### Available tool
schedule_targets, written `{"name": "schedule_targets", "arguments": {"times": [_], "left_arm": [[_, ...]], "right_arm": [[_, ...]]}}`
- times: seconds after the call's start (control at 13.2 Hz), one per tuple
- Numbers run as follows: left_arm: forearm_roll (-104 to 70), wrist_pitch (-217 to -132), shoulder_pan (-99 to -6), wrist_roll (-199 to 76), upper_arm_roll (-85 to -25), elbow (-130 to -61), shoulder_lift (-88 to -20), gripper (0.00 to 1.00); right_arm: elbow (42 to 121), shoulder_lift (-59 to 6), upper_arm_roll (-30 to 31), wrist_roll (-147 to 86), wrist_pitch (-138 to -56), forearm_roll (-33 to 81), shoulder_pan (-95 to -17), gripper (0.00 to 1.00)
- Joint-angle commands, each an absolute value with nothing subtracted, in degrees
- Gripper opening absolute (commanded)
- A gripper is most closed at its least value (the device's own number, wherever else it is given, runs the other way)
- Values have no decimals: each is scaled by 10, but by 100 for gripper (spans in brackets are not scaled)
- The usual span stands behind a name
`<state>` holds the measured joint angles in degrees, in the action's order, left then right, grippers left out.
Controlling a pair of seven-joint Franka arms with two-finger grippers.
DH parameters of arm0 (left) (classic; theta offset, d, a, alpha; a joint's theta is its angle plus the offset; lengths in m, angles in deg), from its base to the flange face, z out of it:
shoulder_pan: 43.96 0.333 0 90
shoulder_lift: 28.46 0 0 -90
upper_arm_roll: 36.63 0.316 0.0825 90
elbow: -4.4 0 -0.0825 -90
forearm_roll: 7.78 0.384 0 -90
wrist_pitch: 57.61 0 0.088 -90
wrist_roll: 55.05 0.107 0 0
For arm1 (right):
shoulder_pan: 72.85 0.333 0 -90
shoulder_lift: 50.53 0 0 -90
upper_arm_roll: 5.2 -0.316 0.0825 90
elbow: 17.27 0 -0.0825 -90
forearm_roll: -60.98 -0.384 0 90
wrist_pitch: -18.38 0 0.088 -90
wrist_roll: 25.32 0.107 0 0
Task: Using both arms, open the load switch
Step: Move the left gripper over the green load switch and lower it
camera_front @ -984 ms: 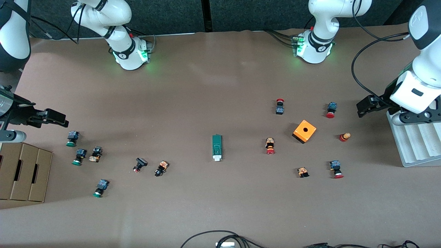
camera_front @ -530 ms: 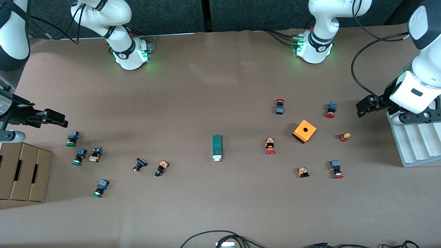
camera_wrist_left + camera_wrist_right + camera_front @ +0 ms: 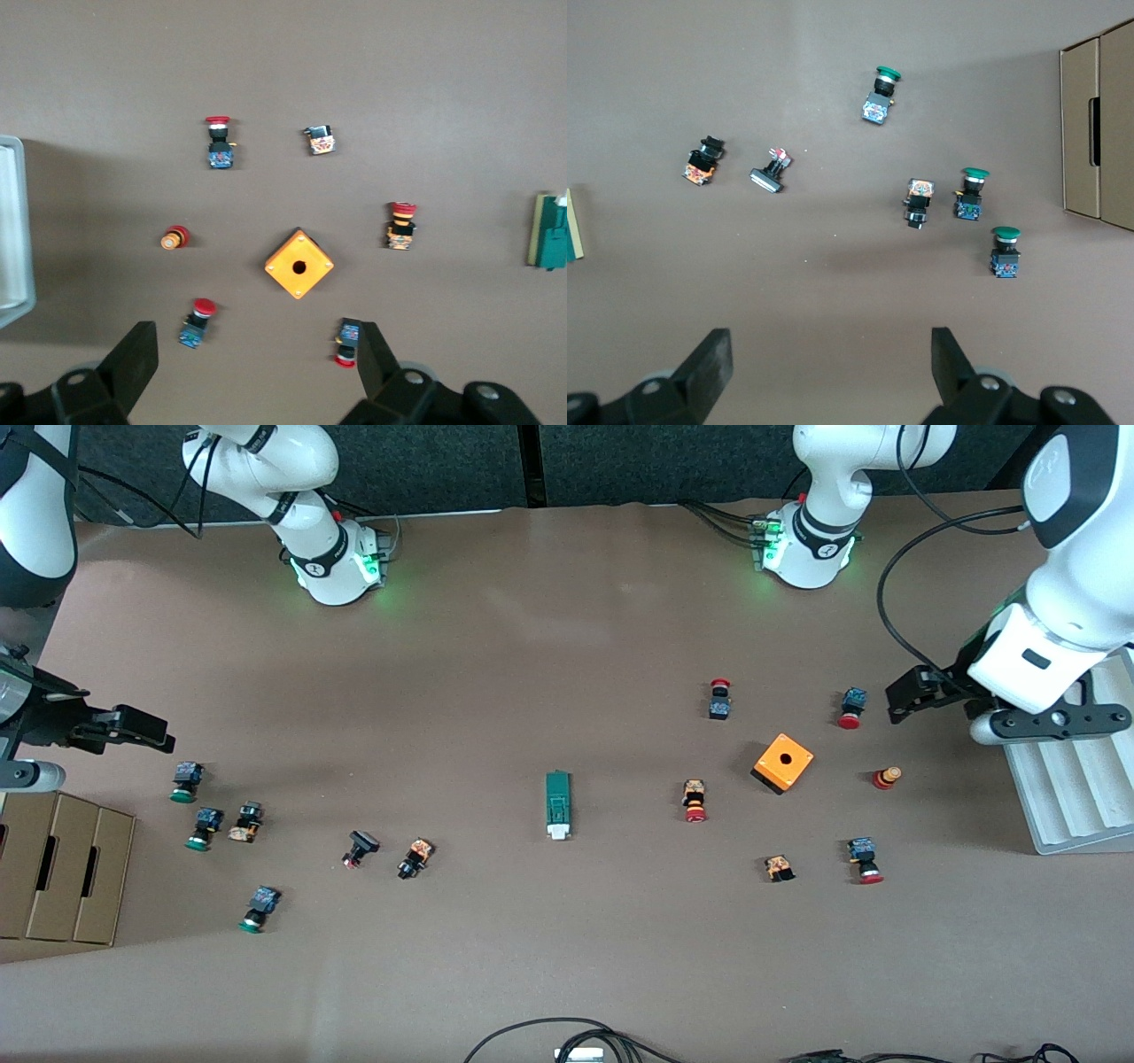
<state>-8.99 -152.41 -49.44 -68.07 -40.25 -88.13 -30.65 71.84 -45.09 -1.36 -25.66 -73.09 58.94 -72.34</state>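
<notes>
The load switch (image 3: 557, 804), a narrow dark-green block with a white end piece, lies flat mid-table with the white end toward the front camera. Only an edge of the load switch (image 3: 551, 230) shows in the left wrist view, and likewise a sliver of it (image 3: 571, 226) in the right wrist view. My left gripper (image 3: 902, 695) (image 3: 255, 345) hangs open and empty over the table at the left arm's end, between a white tray and a red push-button. My right gripper (image 3: 149, 729) (image 3: 831, 350) hangs open and empty at the right arm's end, over bare table beside the green push-buttons.
An orange cube with a hole (image 3: 783, 763) sits among several red push-buttons (image 3: 852, 708) toward the left arm's end. Green push-buttons (image 3: 185, 781) and a cardboard box (image 3: 62, 868) lie toward the right arm's end. A white ridged tray (image 3: 1072, 788) stands at the table's edge.
My left arm has swung a little toward the middle of the table, its gripper still open. The right arm and the load switch have not moved.
</notes>
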Motion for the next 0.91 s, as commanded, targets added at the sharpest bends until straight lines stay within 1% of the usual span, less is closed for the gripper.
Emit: {"name": "schedule_targets", "arguments": {"times": [0.0, 0.23, 0.68, 0.83], "left_arm": [[-98, -1521, -498, -734, -431, -867, -316, 99], [-99, -1546, -498, -808, -473, -868, -320, 99], [-87, -1616, -498, -968, -577, -872, -353, 98], [-62, -1640, -518, -1004, -593, -874, -366, 98]], "right_arm": [[719, -451, -18, -260, -733, 596, -729, 100], [720, -449, -18, -269, -730, 596, -729, 100], [719, -450, -14, -295, -728, 570, -729, 100], [720, -446, -14, -299, -729, 569, -729, 100]]}}
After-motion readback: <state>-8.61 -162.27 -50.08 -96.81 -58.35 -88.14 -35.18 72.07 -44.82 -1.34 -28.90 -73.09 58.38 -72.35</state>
